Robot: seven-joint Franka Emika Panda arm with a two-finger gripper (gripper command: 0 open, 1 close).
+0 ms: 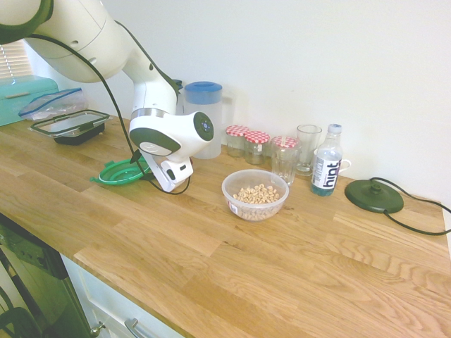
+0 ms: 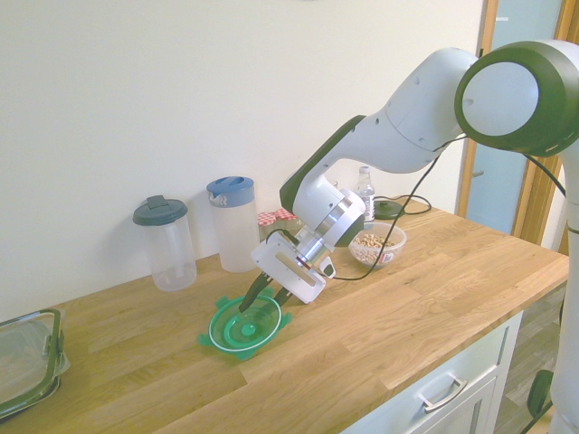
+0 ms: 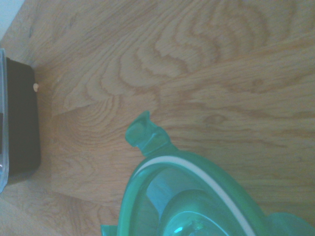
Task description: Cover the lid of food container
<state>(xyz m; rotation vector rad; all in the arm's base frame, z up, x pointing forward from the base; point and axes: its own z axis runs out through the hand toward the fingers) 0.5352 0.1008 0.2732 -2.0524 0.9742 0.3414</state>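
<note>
My gripper (image 2: pixel 263 303) at the green lid (image 2: pixel 242 327)
Fingers parted astride its rim, lid flat on the counter (image 2: pixel 389 307), apart from the food container (image 2: pixel 376 246).

**The arm leans down low**

The white arm reaches out over the wooden counter (image 2: pixel 425 298), toward the back edge by the wall. Its wrist bends so the gripper (image 2: pixel 263 300) points down on a slant. The two dark fingers (image 2: pixel 251 296) are a little apart, and their tips sit right at the green lid (image 2: pixel 237 334).
</note>
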